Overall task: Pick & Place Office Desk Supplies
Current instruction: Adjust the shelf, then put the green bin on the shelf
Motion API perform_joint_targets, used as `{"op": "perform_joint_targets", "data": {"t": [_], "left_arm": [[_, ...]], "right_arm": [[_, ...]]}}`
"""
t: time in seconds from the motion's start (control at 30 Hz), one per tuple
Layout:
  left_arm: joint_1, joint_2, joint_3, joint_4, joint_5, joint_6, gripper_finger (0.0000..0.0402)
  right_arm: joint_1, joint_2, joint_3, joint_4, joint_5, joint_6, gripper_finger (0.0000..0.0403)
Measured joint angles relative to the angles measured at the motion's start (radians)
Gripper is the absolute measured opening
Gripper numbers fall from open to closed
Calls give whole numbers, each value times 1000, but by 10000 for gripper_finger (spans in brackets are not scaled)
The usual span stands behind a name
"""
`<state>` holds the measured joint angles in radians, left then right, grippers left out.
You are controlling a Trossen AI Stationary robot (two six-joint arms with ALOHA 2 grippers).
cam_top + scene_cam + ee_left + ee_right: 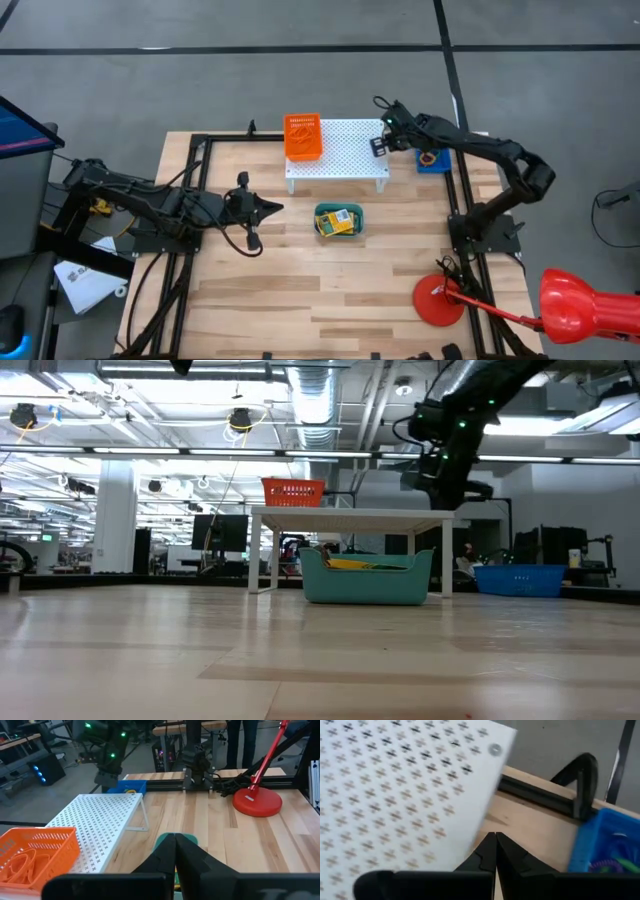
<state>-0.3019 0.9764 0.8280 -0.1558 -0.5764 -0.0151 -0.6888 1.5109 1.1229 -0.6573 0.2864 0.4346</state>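
Yellow-and-green crayon boxes (338, 222) lie in a teal bin (357, 232) in front of the white perforated stand (345, 150). An orange basket (303, 137) on the stand's left end holds orange rubber-band loops (19, 862). More rubber bands (614, 865) lie in a blue bin (433, 161) right of the stand. My left gripper (277, 208) hovers shut, left of the teal bin, pointing at it. My right gripper (380, 146) is shut above the stand's right end, next to the blue bin, with nothing in it.
A red round disc (438, 300) with a red lamp arm stands at the near right. Black frame rails (460, 190) run along the table's sides and far edge. Bare wood lies in front of the teal bin.
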Motion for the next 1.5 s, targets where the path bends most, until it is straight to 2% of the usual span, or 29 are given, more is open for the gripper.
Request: {"op": "perform_joint_targets", "data": {"t": [0.23, 0.5, 0.7, 0.83, 0.97, 1.1, 1.27, 1.5], "left_arm": [[-2, 0, 0, 0, 0, 0, 1], [-2, 0, 0, -7, 1, 0, 1], [-2, 0, 0, -32, 1, -7, 1], [-2, 0, 0, -57, 0, -14, 1], [-2, 1, 0, -142, 1, -45, 1], [-2, 1, 0, -264, 45, -79, 1], [-2, 1, 0, -340, 140, -139, 5], [-2, 1, 0, -369, 145, -171, 11]], "right_arm": [[29, 133, 121, -80, 8, -8, 0], [62, 207, 194, -69, -4, -25, 0], [59, 189, 212, -139, 53, -27, 0], [60, 138, 213, -190, 120, -25, 0], [91, 60, 213, -263, 138, 6, 0], [192, -15, 213, -345, 147, 48, 0], [414, -109, 181, -439, 240, 174, 0], [784, -203, 65, -423, 186, 448, 0]]}}
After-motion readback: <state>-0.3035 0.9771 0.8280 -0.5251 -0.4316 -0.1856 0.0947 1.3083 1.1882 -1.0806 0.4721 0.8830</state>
